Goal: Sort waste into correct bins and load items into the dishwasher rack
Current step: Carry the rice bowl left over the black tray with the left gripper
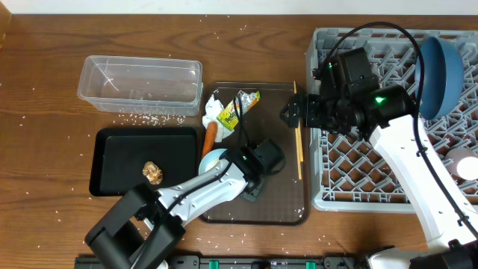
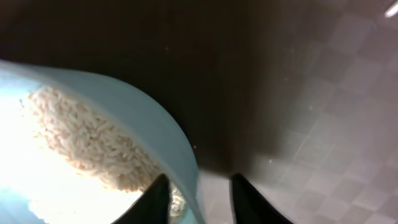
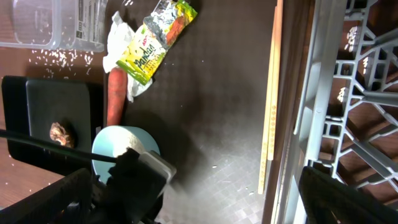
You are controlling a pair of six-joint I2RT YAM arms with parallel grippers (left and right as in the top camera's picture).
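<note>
Overhead, the light-blue cup [image 1: 213, 159] sat on the brown tray [image 1: 276, 202], with the left hand [image 1: 233, 164] low at its rim. From the left wrist, the fingers [image 2: 158, 199] stood spread astride that thin rim, not pinching. The rice [image 2: 81, 137] inside probably made the cup spill-prone, and its smooth wall looked slippery, so it was best gripped at the rim and kept level. From the right wrist, the right hand [image 3: 205, 202] hung wide apart over the tray, beside the chopsticks [image 3: 272, 106].

We see the tub [image 1: 140, 84] back left, with the shallow tray [image 1: 119, 153] before it and the lump [image 1: 154, 172] inside. The serving tray [image 1: 287, 196] sits centre: wrapper [image 1: 243, 104], tissue [image 1: 212, 112], carrot [image 1: 210, 134] and cup [image 1: 212, 160] on its left, chopsticks [image 1: 298, 142] along its right edge. The rack [image 1: 358, 168] is on the right, with the plate [image 1: 442, 71] in its back.
</note>
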